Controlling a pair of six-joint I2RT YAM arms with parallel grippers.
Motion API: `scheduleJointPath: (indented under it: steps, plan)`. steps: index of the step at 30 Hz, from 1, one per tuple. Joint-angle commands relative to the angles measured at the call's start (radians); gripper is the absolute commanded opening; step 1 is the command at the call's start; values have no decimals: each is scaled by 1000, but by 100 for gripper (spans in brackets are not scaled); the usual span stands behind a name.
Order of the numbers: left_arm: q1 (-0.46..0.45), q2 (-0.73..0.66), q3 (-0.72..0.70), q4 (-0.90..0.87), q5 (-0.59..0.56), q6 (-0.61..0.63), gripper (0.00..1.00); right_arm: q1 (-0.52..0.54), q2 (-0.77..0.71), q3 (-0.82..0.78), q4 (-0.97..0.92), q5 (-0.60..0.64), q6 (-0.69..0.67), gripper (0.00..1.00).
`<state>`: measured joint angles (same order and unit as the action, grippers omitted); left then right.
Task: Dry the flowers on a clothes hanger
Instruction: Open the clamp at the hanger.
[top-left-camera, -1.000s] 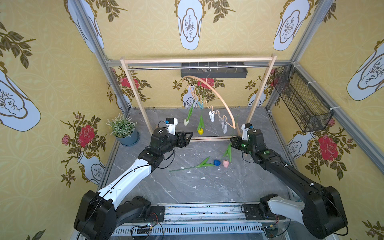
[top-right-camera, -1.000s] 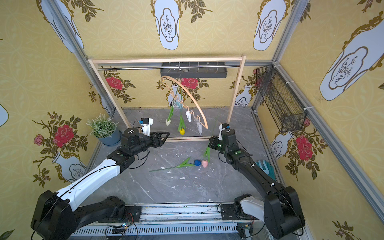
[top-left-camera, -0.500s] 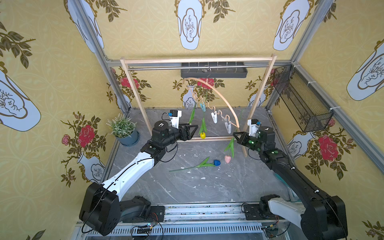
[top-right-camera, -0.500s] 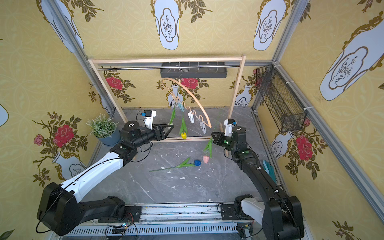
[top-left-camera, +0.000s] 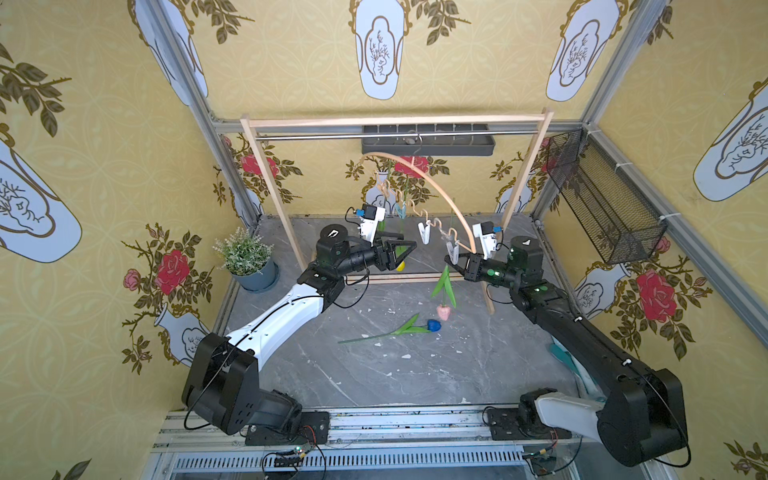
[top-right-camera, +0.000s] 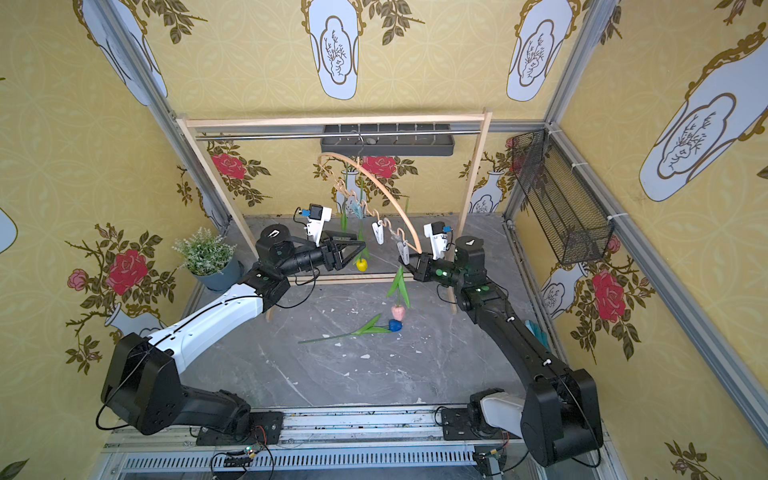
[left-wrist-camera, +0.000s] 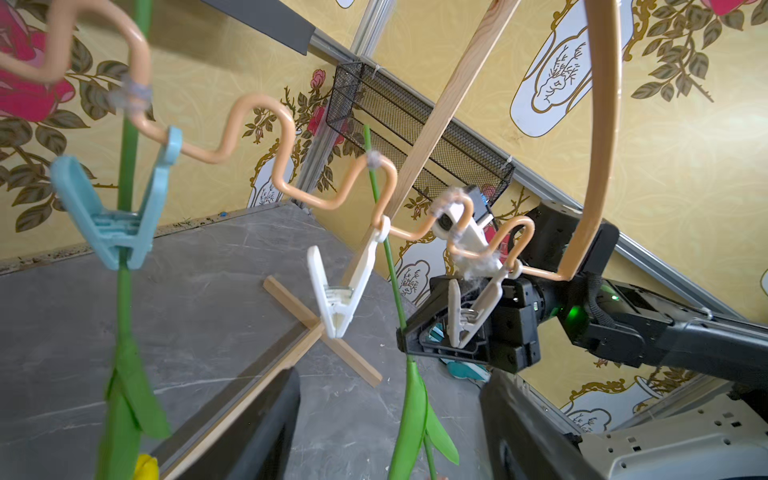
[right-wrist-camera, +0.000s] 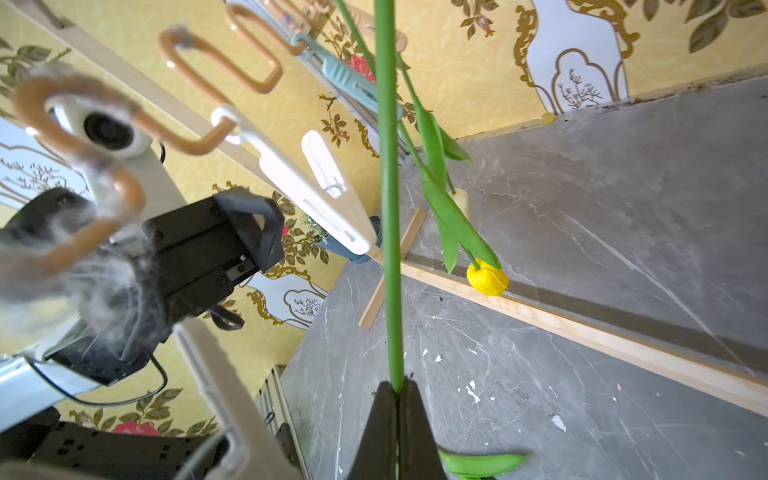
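The clothes hanger (top-left-camera: 432, 189) hangs by its hook from the rack's rail, also in the other top view (top-right-camera: 380, 183). A light-blue peg (left-wrist-camera: 112, 224) grips the stem of the yellow tulip (right-wrist-camera: 487, 276). My right gripper (top-left-camera: 451, 259) (right-wrist-camera: 397, 386) is shut on the pink tulip's (top-left-camera: 444, 311) stem. That tulip hangs head down beside the end white peg (left-wrist-camera: 473, 316). Another white peg (left-wrist-camera: 340, 299) is empty. The blue tulip (top-left-camera: 432, 325) lies on the floor. My left gripper (top-left-camera: 409, 251) (left-wrist-camera: 390, 436) is open and empty, level with the pegs.
The wooden rack frame (top-left-camera: 395, 122) stands at the back with its foot bar (top-left-camera: 407, 279) on the floor. A potted plant (top-left-camera: 245, 257) sits back left. A black wire basket (top-left-camera: 602, 203) hangs on the right wall. A dark tray (top-left-camera: 428, 141) is on the back wall.
My right gripper has lifted the pink tulip and brought it leftwards to the hanger's end peg. The left gripper has moved up and right towards the pegs, staying open.
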<state>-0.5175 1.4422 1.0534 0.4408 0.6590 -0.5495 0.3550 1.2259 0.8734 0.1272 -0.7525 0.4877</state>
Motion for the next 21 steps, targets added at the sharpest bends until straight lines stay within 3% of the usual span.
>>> scheduleJointPath:
  steps: [1,21]
  plan:
    - [-4,16,19,21,0,63,74,27,10,19,-35,5,-71,0]
    - [-39,144,166,-60,-12,159,71,65,40,59,-86,26,-115,0]
